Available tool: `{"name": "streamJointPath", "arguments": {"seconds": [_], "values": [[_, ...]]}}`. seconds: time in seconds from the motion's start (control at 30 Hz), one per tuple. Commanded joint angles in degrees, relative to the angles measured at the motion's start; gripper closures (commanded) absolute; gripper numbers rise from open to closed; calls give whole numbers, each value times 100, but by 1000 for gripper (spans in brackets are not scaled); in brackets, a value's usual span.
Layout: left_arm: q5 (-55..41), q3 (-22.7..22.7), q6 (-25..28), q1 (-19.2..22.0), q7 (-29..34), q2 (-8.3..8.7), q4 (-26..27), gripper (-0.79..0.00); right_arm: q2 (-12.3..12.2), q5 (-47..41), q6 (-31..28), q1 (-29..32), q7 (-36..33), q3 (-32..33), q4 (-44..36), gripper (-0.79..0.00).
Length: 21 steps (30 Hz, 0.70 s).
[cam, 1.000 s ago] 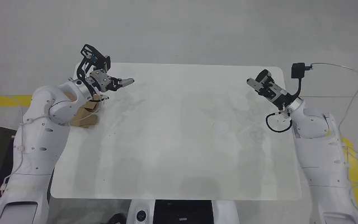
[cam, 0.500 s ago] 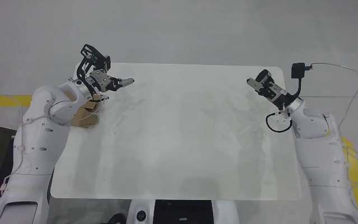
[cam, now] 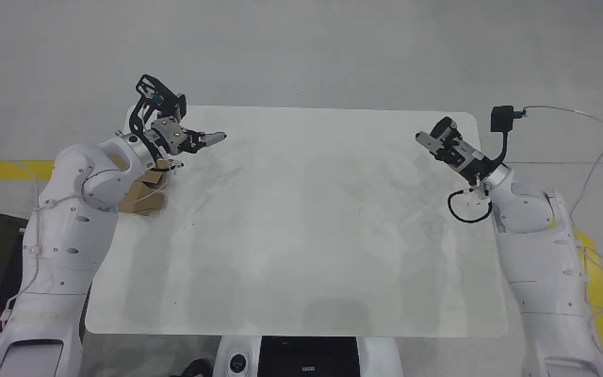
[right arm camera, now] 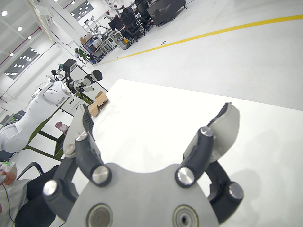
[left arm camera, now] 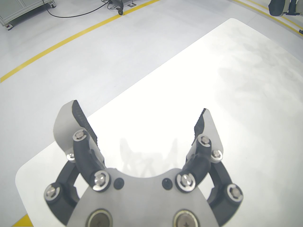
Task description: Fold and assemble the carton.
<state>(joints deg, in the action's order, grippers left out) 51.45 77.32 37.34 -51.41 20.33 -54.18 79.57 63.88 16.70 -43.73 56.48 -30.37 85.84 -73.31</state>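
hovering with jaws spread: the left gripper point(left arm camera: 139, 112) near the carton point(cam: 144, 195), the right gripper point(right arm camera: 155, 108) across the table point(cam: 311, 236).

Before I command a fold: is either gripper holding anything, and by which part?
Nothing held. Left gripper and right gripper are open, empty; the carton lies at the edge of the table.

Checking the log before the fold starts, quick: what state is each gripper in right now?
Left gripper: open, jaws spread, holding nothing.
Right gripper: open, jaws spread, holding nothing.
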Motion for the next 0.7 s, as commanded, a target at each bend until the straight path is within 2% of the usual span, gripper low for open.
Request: {"name": "streamJointPath", "arguments": {"seconds": [0.0, 0.07, 0.3, 0.47, 0.67], "values": [[-384, 61, -37, -52, 100, 0, -50, -785, 0, 0, 0, 0, 0, 0, 0, -785], [-1372, 132, -51, 7, 574, -6, -269, -785, 0, 0, 0, 0, 0, 0, 0, -785], [-3452, 528, -585, 369, 1927, 45, -961, -785, 0, 0, 0, 0, 0, 0, 0, -785], [-4316, 940, -931, 530, 2575, 135, -1445, -785, 0, 0, 0, 0, 0, 0, 0, -785], [-4706, 1488, -1180, 566, 2905, 278, -1818, -785, 0, 0, 0, 0, 0, 0, 0, -785]]}}
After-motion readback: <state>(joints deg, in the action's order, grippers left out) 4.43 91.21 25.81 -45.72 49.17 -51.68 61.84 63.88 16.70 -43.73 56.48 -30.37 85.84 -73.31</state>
